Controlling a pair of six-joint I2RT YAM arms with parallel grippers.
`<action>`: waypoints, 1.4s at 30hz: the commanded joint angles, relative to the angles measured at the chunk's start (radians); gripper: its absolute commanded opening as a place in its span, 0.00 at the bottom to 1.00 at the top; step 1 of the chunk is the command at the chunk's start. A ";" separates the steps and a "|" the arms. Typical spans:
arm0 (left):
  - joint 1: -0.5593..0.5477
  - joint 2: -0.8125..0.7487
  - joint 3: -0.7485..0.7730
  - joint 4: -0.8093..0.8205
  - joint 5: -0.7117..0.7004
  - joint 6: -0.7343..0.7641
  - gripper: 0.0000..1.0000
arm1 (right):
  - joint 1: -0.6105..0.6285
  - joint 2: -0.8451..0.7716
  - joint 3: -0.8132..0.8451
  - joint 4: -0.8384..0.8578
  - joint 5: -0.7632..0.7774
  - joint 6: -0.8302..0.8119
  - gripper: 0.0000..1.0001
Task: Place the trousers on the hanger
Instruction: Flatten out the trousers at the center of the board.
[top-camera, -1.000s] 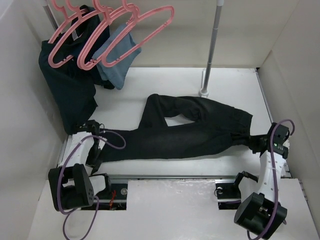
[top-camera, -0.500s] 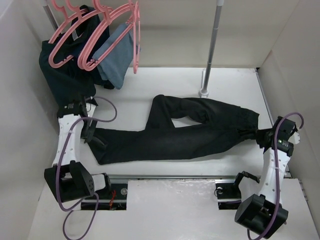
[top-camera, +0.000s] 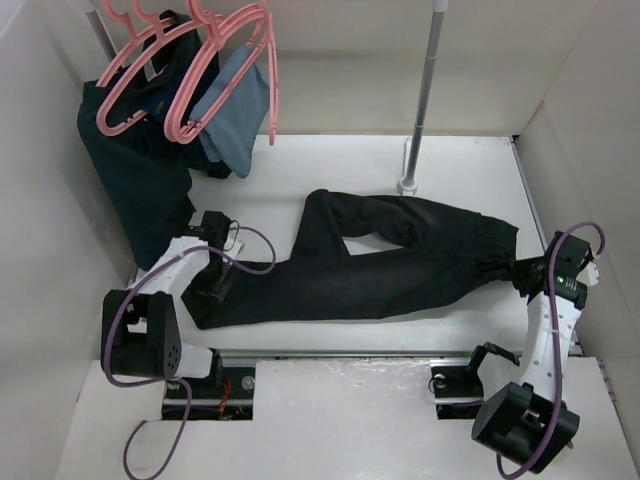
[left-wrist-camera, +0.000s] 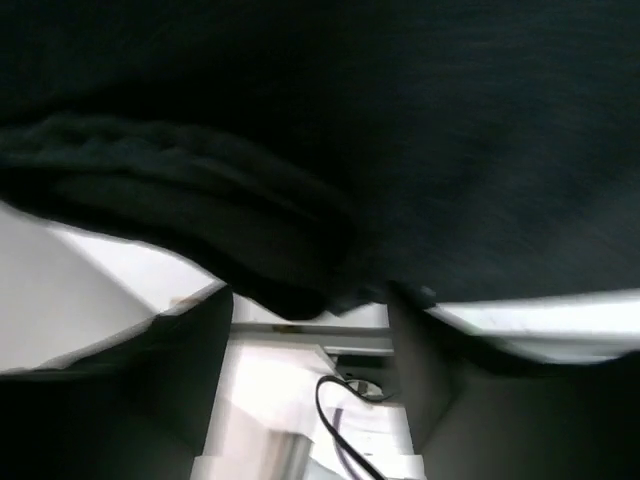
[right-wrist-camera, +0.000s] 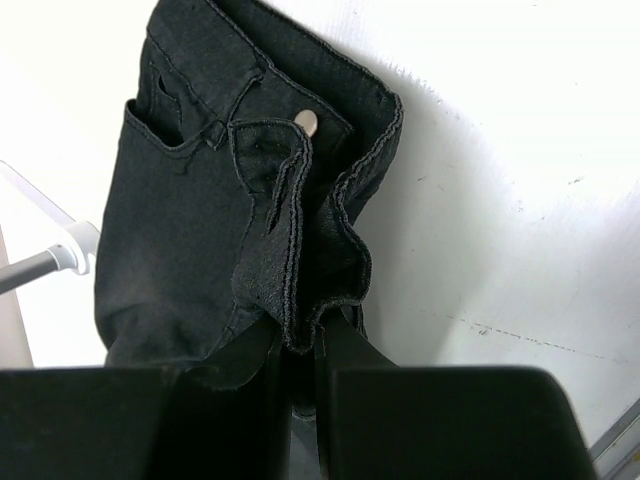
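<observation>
The black trousers (top-camera: 380, 265) lie flat across the table, waistband at the right, leg ends at the left. My right gripper (top-camera: 512, 272) is shut on the bunched waistband near its metal button (right-wrist-camera: 308, 122); the fold sits between the fingers (right-wrist-camera: 298, 345). My left gripper (top-camera: 212, 288) hovers over the leg ends. In the left wrist view its fingers stand wide apart (left-wrist-camera: 310, 300) with nothing between them, and dark cloth (left-wrist-camera: 330, 130) fills the view beyond. Pink hangers (top-camera: 215, 75) hang from the rail at the back left.
A dark navy garment (top-camera: 140, 180) and a light blue cloth (top-camera: 235, 115) hang at the back left, by the hangers. A metal pole (top-camera: 425, 90) stands on its base (top-camera: 407, 183) behind the trousers. White walls close in on both sides.
The trousers were drawn slightly right a second ago and have since lain still. My left gripper swung from the far left in over the leg ends. The hangers swung.
</observation>
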 joint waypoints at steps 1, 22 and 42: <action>0.018 -0.025 -0.021 0.125 -0.252 -0.063 0.44 | -0.008 -0.003 0.027 0.051 0.027 -0.017 0.00; 0.205 -0.094 0.238 -0.147 -0.336 0.053 0.68 | -0.008 -0.003 0.071 0.023 0.068 -0.058 0.57; -0.574 0.391 0.677 0.090 0.182 -0.106 0.78 | 0.550 0.521 0.614 -0.081 0.452 -0.276 1.00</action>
